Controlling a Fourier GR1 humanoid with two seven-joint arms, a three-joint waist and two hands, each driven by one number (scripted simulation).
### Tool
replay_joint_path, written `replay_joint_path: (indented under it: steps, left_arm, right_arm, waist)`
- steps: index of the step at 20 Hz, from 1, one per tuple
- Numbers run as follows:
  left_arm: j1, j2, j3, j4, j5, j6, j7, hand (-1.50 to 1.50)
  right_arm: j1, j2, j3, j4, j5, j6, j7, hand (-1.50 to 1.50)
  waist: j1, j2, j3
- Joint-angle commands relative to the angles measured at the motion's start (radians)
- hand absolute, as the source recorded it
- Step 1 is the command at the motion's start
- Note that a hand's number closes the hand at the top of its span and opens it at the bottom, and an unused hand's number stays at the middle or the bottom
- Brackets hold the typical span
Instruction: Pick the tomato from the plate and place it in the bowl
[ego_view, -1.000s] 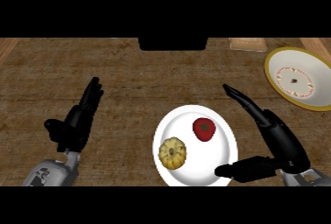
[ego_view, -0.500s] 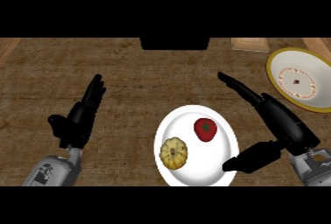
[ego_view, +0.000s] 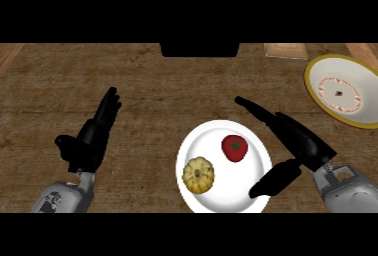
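The tomato (ego_view: 234, 148) is seen on the white plate (ego_view: 221, 200), just left of the right hand (ego_view: 295, 142), whose fingers are held together. The yellow squash (ego_view: 198, 175) beside it might be knocked. The bowl (ego_view: 341, 91) lies beyond.

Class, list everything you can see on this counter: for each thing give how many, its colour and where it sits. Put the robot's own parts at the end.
tomato: one, red, on the plate, right half.
squash: one, yellow, on the plate, lower left of the tomato.
plate: one, white, centre of the counter, between the hands.
bowl: one, white with a yellow rim, upper right, cut by the view's edge.
counter: one, brown wood grain, under everything.
left hand: one, black, left side, open, fingers up, resting.
right hand: one, black, open, at the plate's right edge, thumb over the plate's rim.
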Motion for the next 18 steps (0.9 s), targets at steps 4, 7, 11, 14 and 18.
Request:
replay_joint_path:
  steps: [4, 7, 11, 14, 18]
  left_arm:
    - [0.003, -0.055, 0.050, 0.060, -0.055, -0.049, -0.047, 0.00]
    - [0.022, -0.037, 0.058, -0.038, -0.062, -0.048, 0.034, 0.00]
    - [0.027, -0.036, 0.098, 0.007, -0.051, -0.092, -0.009, 0.00]
    - [0.011, -0.100, 0.068, -0.012, -0.111, -0.056, 0.021, 0.00]
    - [-0.023, -0.048, 0.152, -0.015, -0.075, -0.131, 0.063, 0.00]
  right_arm:
    - [0.031, 0.085, -0.071, 0.070, 0.051, 0.117, -0.077, -1.50]
    - [0.096, 0.070, -0.136, 0.017, -0.014, 0.154, -0.106, -1.50]
    - [0.136, 0.077, -0.191, 0.064, -0.023, 0.189, -0.213, -1.50]
    - [0.157, 0.084, -0.238, -0.010, -0.050, 0.240, -0.163, -1.50]
    - [0.135, 0.201, -0.178, 0.038, 0.003, 0.208, -0.116, -1.50]
  waist:
    - [-0.002, 0.001, 0.000]
    - [-0.003, -0.001, 0.000]
    - [-0.003, 0.000, 0.000]
    - [-0.005, -0.001, 0.000]
    - [-0.002, 0.000, 0.000]
